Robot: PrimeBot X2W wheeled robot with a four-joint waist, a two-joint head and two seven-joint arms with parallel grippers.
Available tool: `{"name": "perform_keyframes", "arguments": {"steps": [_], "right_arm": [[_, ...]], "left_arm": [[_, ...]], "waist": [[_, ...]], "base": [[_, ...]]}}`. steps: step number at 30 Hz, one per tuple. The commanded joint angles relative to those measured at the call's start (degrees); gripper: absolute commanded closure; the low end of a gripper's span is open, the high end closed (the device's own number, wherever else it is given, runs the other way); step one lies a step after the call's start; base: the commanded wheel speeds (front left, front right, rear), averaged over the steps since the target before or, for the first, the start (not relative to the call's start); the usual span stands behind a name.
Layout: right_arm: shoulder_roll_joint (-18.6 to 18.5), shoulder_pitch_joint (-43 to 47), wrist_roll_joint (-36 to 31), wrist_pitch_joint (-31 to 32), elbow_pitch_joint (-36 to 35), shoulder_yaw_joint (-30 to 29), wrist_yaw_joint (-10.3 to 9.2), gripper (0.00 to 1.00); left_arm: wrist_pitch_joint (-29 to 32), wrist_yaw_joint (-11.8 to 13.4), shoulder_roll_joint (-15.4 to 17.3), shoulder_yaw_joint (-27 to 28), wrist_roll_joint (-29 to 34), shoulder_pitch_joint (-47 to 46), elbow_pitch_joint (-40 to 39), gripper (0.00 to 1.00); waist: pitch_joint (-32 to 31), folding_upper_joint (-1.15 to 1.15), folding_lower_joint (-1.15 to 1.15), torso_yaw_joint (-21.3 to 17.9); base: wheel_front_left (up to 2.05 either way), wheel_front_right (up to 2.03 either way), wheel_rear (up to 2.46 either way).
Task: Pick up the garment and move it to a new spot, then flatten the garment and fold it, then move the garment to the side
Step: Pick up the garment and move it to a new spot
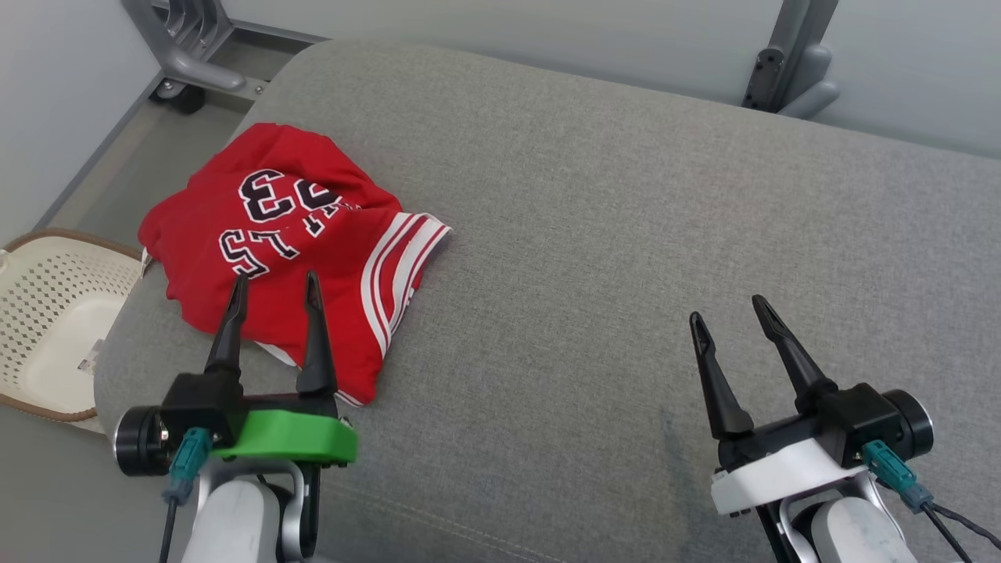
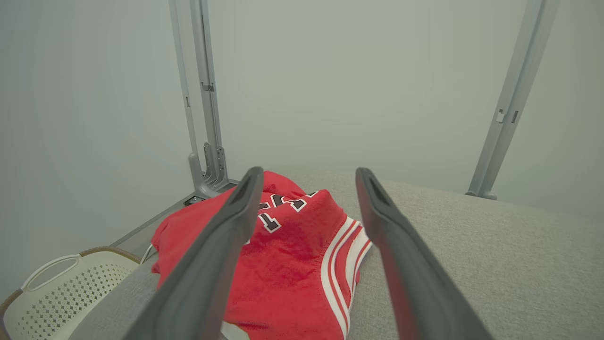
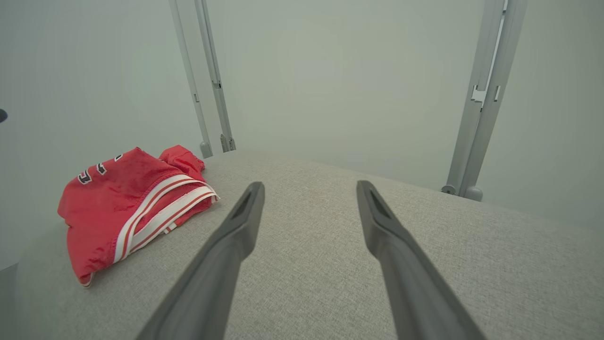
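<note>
garment: a crumpled red garment of shiny fabric, with white-and-red striped trim and black-and-white lettering [image 1: 289,250], was found bunched at the left end of the grey woven-fabric cushion [image 1: 594,234], near its rounded edge.
left gripper: the left gripper [image 1: 275,283] was noted over the garment's near edge, fingers spread wide, nothing grasped; contact with the cloth could not be told.
right gripper: the right gripper [image 1: 727,310] was noted over bare cushion, well apart from the garment, fingers spread, nothing held.
risk, top layer: only the uppermost fold might be pinched, so the garment could be dragged rather than lifted.
risk, edge: cloth nudged leftward might be sent off the cushion toward the white perforated plastic basket [image 1: 47,274] beside it.
risk, slip: the slick fabric was judged liable to slide from a shallow pinch.
</note>
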Motion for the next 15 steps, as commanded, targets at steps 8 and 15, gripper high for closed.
{"name": "perform_keyframes", "arguments": {"steps": [8, 15], "right_arm": [[-2.8, -3.9, -0.8, -0.2, 0.4, 1.0, -0.01, 0.00], [-5.0, -6.8, -1.1, -0.2, 0.8, 1.8, -0.01, 0.00]], "left_arm": [[0.0, -1.0, 0.2, -0.1, -0.2, -10.4, 7.8, 0.00], [0.0, -1.3, 0.3, 1.9, 1.4, -19.0, 18.2, 0.00]], "waist": [[8.3, 0.00, 0.00, -2.1], [13.2, 0.00, 0.00, -3.1]], "base": [[0.00, 0.00, 0.00], [0.00, 0.00, 0.00]]}}
